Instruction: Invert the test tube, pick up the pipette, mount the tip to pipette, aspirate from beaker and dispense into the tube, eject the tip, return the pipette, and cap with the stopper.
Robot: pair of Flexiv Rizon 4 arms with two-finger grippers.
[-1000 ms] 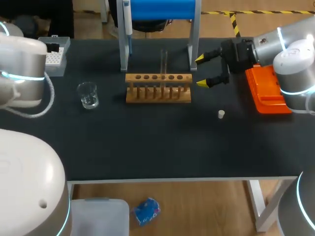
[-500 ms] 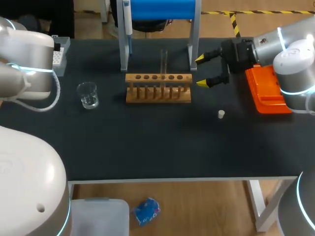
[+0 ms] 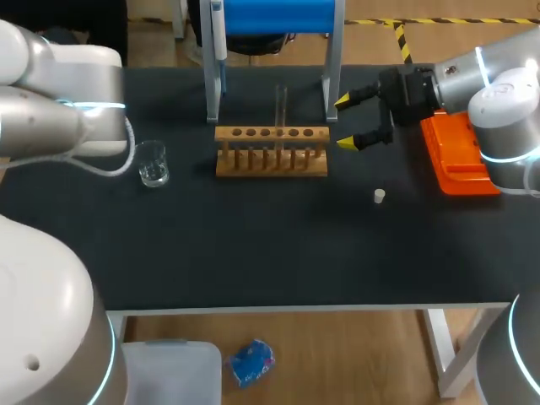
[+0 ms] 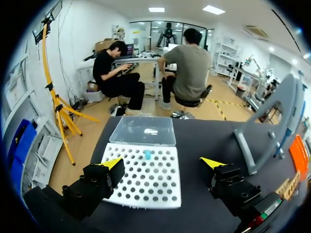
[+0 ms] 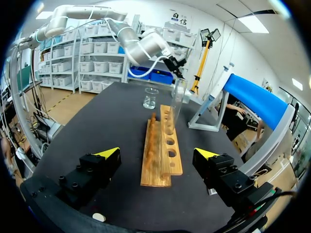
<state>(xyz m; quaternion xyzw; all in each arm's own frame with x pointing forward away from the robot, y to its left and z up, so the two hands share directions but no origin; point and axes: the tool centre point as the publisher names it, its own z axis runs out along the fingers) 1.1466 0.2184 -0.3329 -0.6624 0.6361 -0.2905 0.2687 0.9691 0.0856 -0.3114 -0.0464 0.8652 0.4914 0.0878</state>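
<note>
Spread wide and holding nothing, the right end effector [image 3: 344, 123] hangs near the far right of the tabletop [image 3: 270, 253]. Its yellow tips face one end of the wooden rack [image 3: 272, 152], close to it but apart. One glass test tube [image 3: 281, 103] stands upright in the rack, ahead of that end effector. One white stopper [image 3: 380, 197] lies on the tabletop, toward the front edge from it. One beaker [image 3: 153, 164] sits past the rack's other end, toward the left edge.

The left end effector [image 4: 163, 163], likewise spread and empty, hovers over the white tip box [image 4: 146, 187] at the far left corner. A single blue tip [image 4: 147, 154] stands among the box's holes, and its clear lid [image 4: 143, 130] lies open beyond. The left wrist view shows this box; in the head view the left arm [image 3: 59, 110] covers it. One pipette [image 3: 218, 34] hangs on the blue stand [image 3: 270, 15] at the far edge. One orange tray [image 3: 456, 156] lies by the right edge.
</note>
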